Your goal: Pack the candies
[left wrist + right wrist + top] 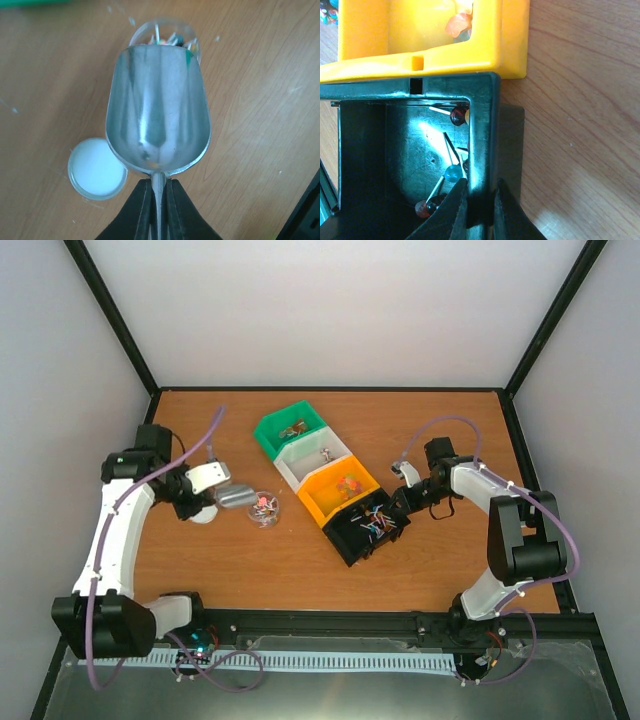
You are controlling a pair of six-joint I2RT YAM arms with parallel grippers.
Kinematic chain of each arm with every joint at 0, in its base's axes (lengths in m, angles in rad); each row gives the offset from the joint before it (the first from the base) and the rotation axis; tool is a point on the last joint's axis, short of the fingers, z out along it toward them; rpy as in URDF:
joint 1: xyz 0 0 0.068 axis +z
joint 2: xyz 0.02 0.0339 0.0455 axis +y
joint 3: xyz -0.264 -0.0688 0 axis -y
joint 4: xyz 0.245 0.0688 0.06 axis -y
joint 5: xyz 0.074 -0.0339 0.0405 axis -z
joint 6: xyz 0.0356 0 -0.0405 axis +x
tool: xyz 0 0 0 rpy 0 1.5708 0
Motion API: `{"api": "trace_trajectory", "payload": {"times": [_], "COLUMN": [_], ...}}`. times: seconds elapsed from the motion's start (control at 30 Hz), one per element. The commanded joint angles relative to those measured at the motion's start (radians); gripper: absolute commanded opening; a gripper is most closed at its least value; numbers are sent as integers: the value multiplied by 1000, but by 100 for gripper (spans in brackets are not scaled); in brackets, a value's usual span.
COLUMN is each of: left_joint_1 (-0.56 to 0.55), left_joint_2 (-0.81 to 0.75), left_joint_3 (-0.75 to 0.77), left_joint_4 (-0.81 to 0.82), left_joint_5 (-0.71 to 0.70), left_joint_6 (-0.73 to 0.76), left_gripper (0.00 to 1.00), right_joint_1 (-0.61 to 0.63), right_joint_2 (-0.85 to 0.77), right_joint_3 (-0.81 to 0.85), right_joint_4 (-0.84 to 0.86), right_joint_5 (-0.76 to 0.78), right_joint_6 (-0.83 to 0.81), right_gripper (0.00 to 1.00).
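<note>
Candies (264, 507) lie in the small clear jar (165, 31), with more in the black bin (485, 125) at its 3 o'clock and in the orange bin (505, 45). A metal scoop (157, 115) hangs over the jar, its handle pinched tight by the left fingers (139, 212). A white lid (96, 168) lies on the counter (200, 560) at the scoop's 8 o'clock. The right fingers (509, 217) are clamped on the black bin's wall.

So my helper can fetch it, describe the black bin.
On the table, a diagonal row of bins crosses the middle. The black bin sits at its near end, beside the orange bin; it alone is dark, its wall pinched by the right gripper.
</note>
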Motion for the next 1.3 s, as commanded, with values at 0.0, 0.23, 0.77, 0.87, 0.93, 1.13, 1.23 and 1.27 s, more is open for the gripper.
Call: {"api": "trace_trajectory", "payload": {"times": [0.0,0.23,0.77,0.87,0.93,1.13,1.23,1.27], "left_joint_1": [-83,-469,-970,-989,-1016,-1048,-1048,-1048], "left_joint_2": [33,60,495,559,589,690,745,763], "left_joint_3": [183,306,608,669,682,741,784,797], "left_joint_4": [-117,-91,-257,-256,-246,-216,-209,-206], "left_joint_5": [128,-70,-257,-232,-247,-242,-262,-270], "left_joint_6": [-81,-384,-855,-876,-882,-914,-920,-920], "left_gripper": [1,1,1,1,1,1,1,1], "right_joint_1": [-5,-5,-4,-4,-4,-2,-1,-1], "right_joint_2": [16,17,-21,-31,-38,-42,-45,-46], "right_joint_3": [12,7,-15,-18,-21,-15,-18,-18], "right_joint_4": [17,22,46,49,59,66,65,65], "right_joint_5": [-47,-46,-49,-49,-20,15,11,10], "right_joint_6": [-13,-7,15,21,49,100,107,109], "right_gripper": [3,3,3,3,3,3,3,3]}}
